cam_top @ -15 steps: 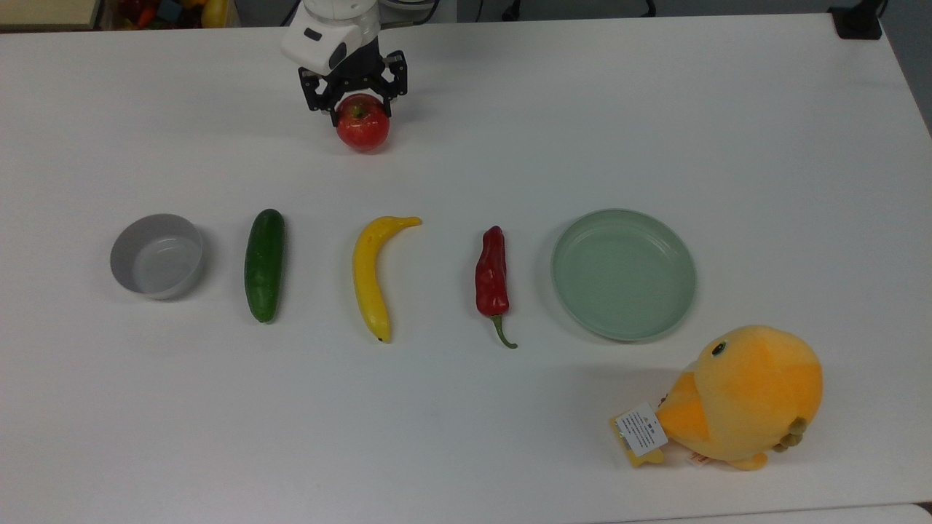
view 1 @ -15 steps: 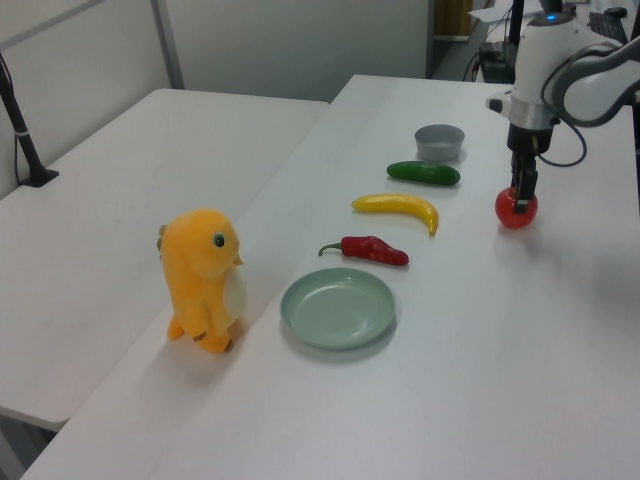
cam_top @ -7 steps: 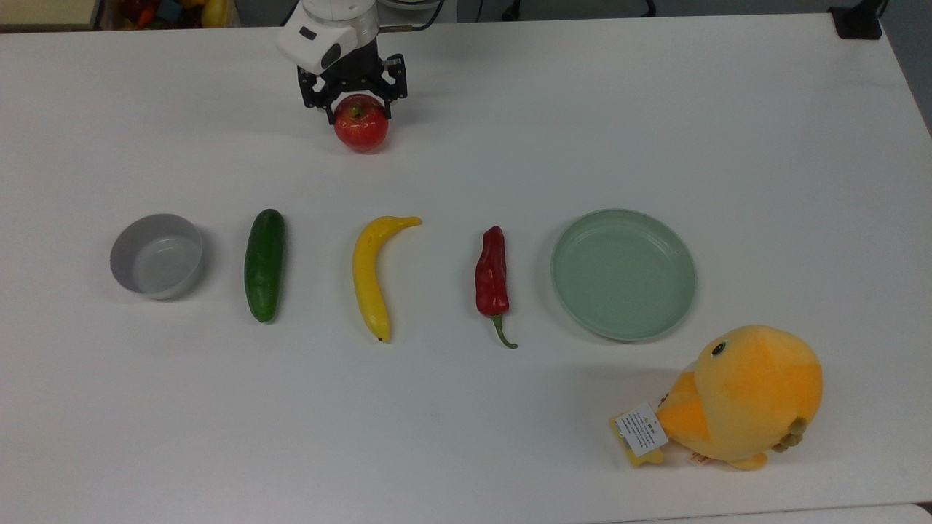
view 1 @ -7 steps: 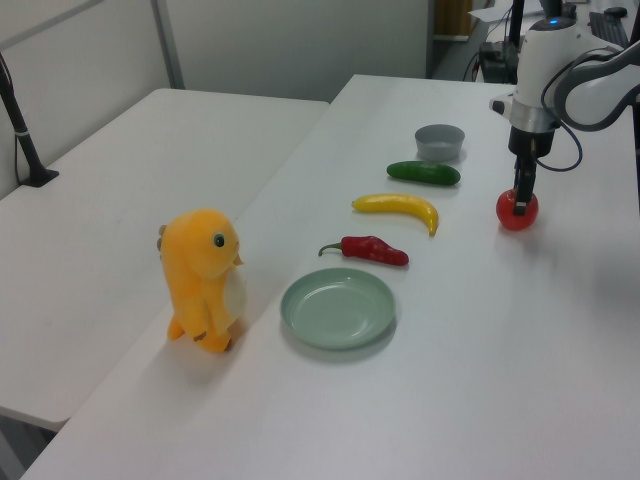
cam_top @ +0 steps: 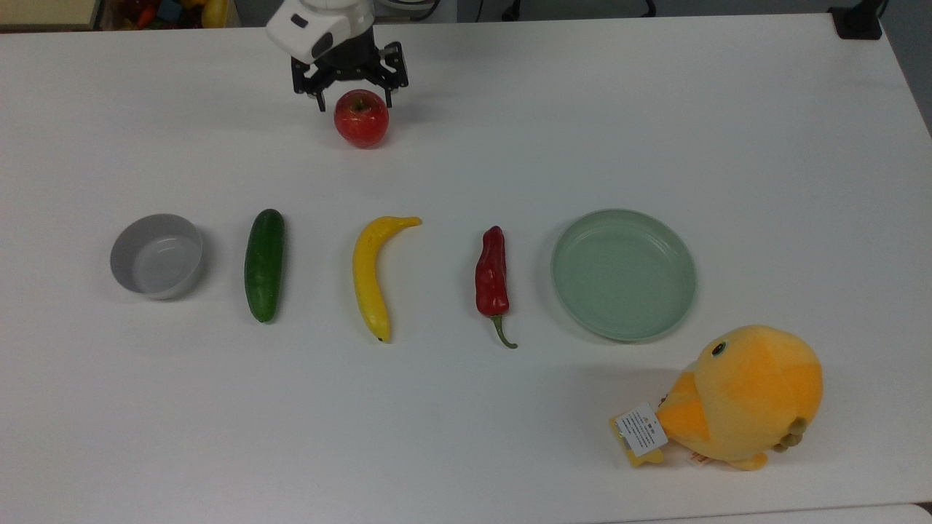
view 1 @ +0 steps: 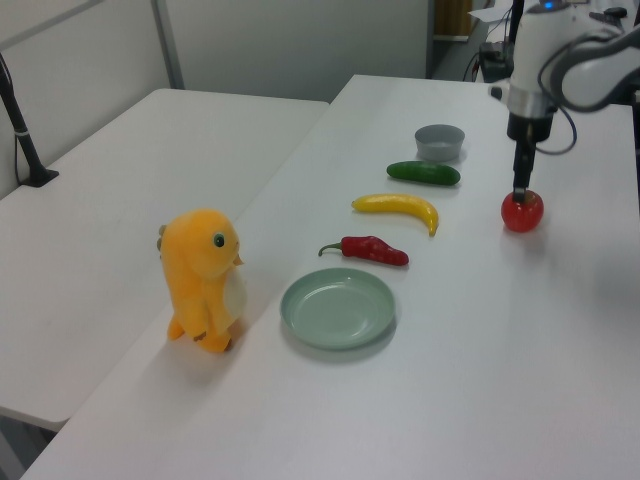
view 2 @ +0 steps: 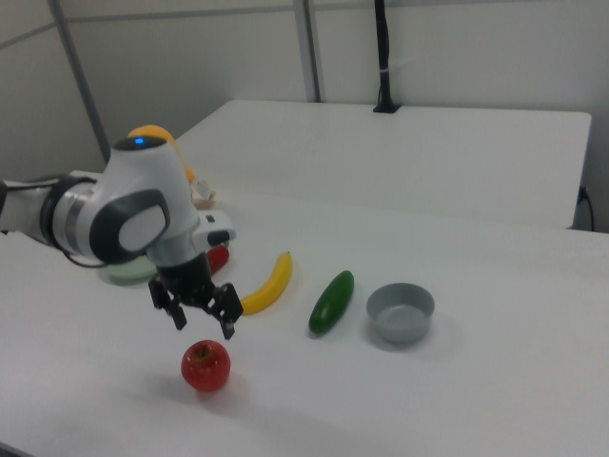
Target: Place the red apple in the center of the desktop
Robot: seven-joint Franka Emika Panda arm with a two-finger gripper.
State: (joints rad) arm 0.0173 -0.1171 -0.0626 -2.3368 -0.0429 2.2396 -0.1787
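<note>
The red apple (cam_top: 361, 118) rests on the white desktop (cam_top: 553, 116) near the far edge, toward the top view's left of middle. My gripper (cam_top: 353, 96) hangs open just above it, with nothing between its black fingers. In the right view the gripper (view 2: 202, 322) floats clear over the apple (view 2: 206, 367), with a gap between them. The left view has the gripper (view 1: 520, 186) directly over the apple (view 1: 522, 211).
A row crosses the table's middle: grey bowl (cam_top: 156, 255), cucumber (cam_top: 264, 265), banana (cam_top: 371, 276), red chili pepper (cam_top: 492, 280), green plate (cam_top: 624, 274). An orange plush chick (cam_top: 750, 397) stands at the top view's lower right.
The gripper, which stood around the apple, has spread its fingers and lifted up off it. The apple stays on the table.
</note>
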